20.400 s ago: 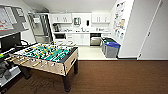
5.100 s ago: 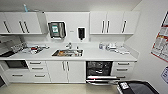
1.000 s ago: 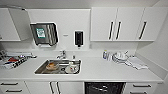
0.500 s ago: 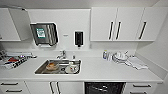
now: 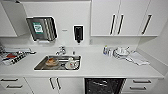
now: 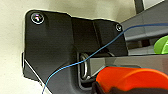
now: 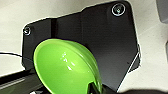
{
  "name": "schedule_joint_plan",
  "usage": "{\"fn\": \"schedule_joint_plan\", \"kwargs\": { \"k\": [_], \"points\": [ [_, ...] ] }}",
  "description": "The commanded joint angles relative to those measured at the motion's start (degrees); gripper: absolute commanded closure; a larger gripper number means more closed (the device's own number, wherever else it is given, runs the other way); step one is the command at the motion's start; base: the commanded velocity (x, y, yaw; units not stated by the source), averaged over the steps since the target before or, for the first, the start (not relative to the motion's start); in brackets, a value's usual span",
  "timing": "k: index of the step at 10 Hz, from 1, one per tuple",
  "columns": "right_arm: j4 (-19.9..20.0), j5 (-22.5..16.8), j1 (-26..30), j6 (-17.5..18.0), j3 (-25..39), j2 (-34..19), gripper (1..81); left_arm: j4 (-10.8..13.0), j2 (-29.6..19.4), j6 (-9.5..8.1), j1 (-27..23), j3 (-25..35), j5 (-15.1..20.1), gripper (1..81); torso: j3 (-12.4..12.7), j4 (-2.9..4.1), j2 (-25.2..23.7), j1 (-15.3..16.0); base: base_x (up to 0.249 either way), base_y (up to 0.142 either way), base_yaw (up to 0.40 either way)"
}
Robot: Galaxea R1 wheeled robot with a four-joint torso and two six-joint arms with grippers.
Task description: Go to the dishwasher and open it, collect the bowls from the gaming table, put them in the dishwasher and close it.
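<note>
Facing a white kitchen surface (image 5: pixel 100 66) square on, from high up and looking down. Below its front edge, right of centre, the dishwasher (image 5: pixel 103 86): standing open, dark inside, with wire racks faintly visible. Flanked by white drawers (image 5: pixel 141 84) on one side and white cabinet doors (image 5: pixel 55 85) on the other.

Set into the surface, a steel sink (image 5: pixel 40 65) with some crockery in it, and a tap (image 5: pixel 60 50) behind. On the wall above, a steel towel dispenser (image 5: pixel 42 28) and a dark soap dispenser (image 5: pixel 78 33). Further right, a cluster of white dishes (image 5: pixel 121 52) near the back wall, under white wall cupboards (image 5: pixel 120 17).

At the right wrist, a green bowl (image 7: pixel 63 68), glossy, tilted with its hollow towards the camera, close in front of the robot's dark plate, against a pale background. Whether the right tool is closed on it: cannot tell.

At the left wrist, an orange rounded thing (image 6: pixel 130 77) close up beside the dark plate, crossed by a thin blue cable (image 6: pixel 100 50). State of the left tool: cannot tell.
</note>
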Motion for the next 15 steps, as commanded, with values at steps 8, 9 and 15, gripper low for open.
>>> {"fn": "schedule_joint_plan", "kwargs": {
  "k": [8,9,15],
  "points": [
    [0.24,-2.51,4.17,0.24,5.65,-3.63,81.1,-0.39,-32.93,-5.27,-12.55,40.74,2.21,81.1,-0.48,0.00,0.02,0.02,0.000,0.000,0.000],
    [0.24,-2.51,4.34,0.24,5.65,-3.55,81.1,-0.39,-35.06,-5.62,-14.40,42.76,2.47,81.1,-0.48,0.00,0.02,0.02,0.000,0.000,0.000],
    [0.24,-2.42,4.70,0.24,6.08,-3.55,81.1,-1.62,-43.87,-8.52,-32.32,53.41,15.64,81.1,-6.67,0.00,0.02,0.00,0.000,0.000,0.000]
  ]
}}
